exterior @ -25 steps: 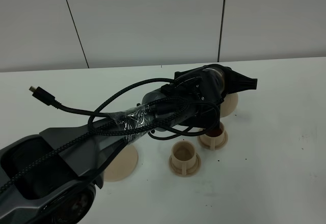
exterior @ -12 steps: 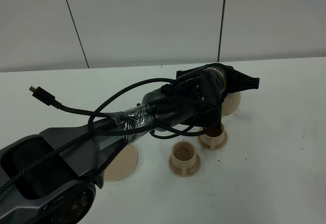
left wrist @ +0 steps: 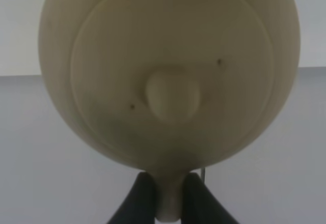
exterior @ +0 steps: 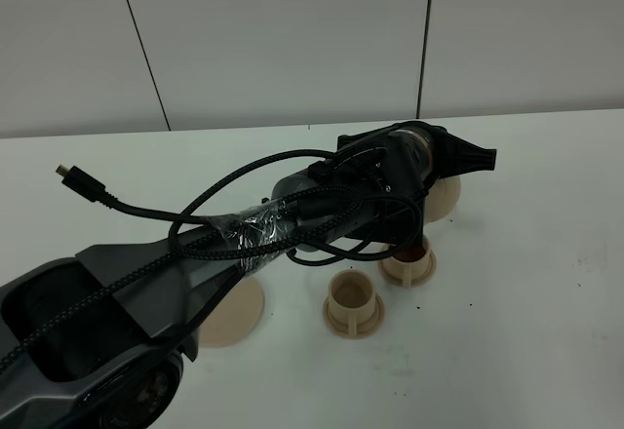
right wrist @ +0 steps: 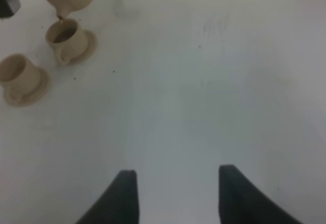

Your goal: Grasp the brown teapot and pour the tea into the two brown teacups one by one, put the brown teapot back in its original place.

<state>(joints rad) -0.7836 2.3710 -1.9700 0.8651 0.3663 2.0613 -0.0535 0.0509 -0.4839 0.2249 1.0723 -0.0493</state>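
The left fingers [left wrist: 138, 204], black and narrow, are pinching the loop handle of the round, squat, light-tan matte teapot [left wrist: 168, 71]. In the left wrist view its body and its lid with a rounded knob fill nearly the whole picture. From the high camera the left arm [exterior: 146, 283], dark grey and wrapped with black braided cables [exterior: 244, 229], stretches from the near left corner across the middle of the white tabletop [exterior: 526, 302]. It covers most of the teapot, so only a tan edge shows past the wrist. The right wrist view shows the teapot lifted off the tabletop and tipped forward. Its short spout points down over the mouth of the farther small light-tan cylindrical teacup [right wrist: 66, 36], which stands on its little round saucer and holds dark liquid. I cannot tell whether a stream is running from the spout. The nearer matching teacup [exterior: 352, 295] sits on its own saucer just beside the first, apart from it, and its inside looks pale and dry. The flat round light-tan disc [exterior: 236, 316] lies bare on the tabletop, well to the left of both cups and partly hidden behind the arm. The right fingers [right wrist: 125, 196] are spread apart with nothing between them, high above bare tabletop and well away from the cups.
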